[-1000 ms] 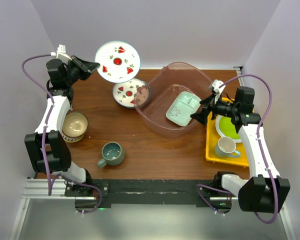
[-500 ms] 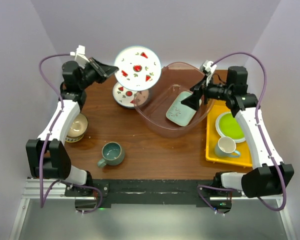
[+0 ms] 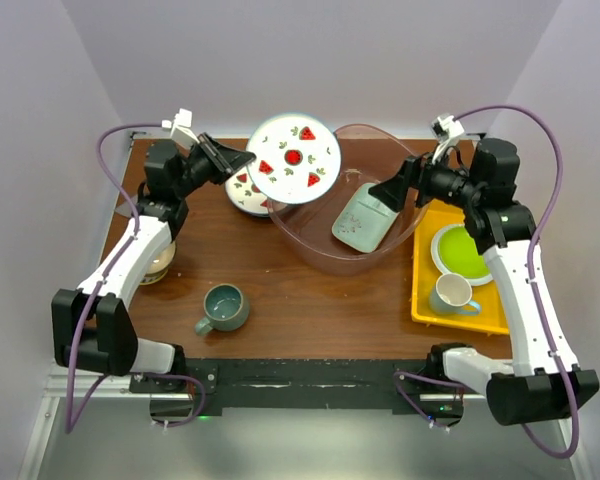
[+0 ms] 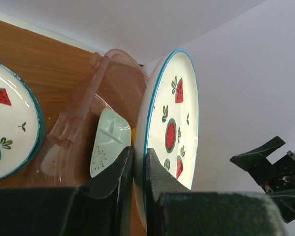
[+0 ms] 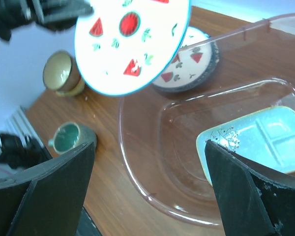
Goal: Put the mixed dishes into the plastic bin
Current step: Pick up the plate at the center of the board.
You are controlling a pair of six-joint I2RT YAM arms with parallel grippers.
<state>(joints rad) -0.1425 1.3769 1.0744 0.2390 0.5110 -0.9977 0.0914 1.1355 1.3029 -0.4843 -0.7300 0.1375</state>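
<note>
My left gripper (image 3: 242, 160) is shut on the rim of a white watermelon plate (image 3: 293, 158), held in the air over the left rim of the plastic bin (image 3: 310, 250); it also shows in the left wrist view (image 4: 172, 118) and the right wrist view (image 5: 130, 42). The mint squarish dish (image 3: 364, 217) leans inside the bin. My right gripper (image 3: 395, 190) is open and empty above the bin's right side. A second watermelon plate (image 3: 244, 194) lies on the table left of the bin. A grey-teal mug (image 3: 223, 308) and a patterned bowl (image 3: 158, 262) sit at the left.
A yellow tray (image 3: 425, 300) at the right holds a lime-green plate (image 3: 458, 252) and a white mug (image 3: 452, 294). White walls close the back and sides.
My left gripper carried the watermelon plate to the right, from beyond the table's back edge to over the bin's left rim. My right gripper rose and swung back over the bin.
</note>
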